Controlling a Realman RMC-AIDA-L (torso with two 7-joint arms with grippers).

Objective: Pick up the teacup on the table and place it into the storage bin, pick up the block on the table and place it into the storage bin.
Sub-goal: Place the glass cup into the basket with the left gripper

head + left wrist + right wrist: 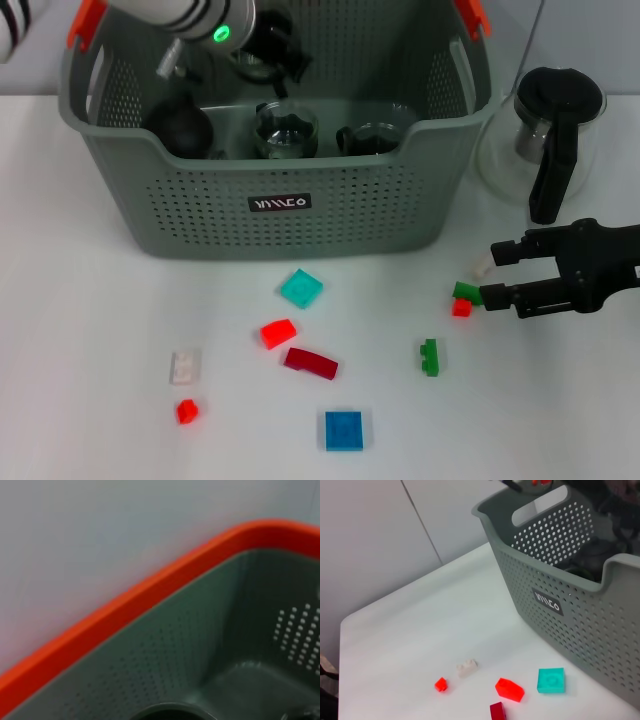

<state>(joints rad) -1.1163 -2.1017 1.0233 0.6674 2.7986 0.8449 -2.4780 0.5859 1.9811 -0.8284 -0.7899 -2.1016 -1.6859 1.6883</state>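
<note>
The grey-green storage bin [180, 205] stands at the back of the table, with its orange-red handle [125, 605] close in the left wrist view. Two glass teacups [285, 130] [371, 137] and a dark round object [181, 126] lie inside it. My left gripper [268, 48] hangs over the bin's interior, above the teacups. My right gripper [497, 272] is open low over the table at the right, its fingertips beside a green block [467, 292], a small red block [461, 308] and a cream block [483, 265].
Loose blocks lie in front of the bin [600, 625]: teal [301, 288], orange-red [278, 332], dark red [311, 363], green [430, 357], blue [344, 430], white [185, 367], small red [186, 411]. A glass teapot [555, 130] with a black lid stands right of the bin.
</note>
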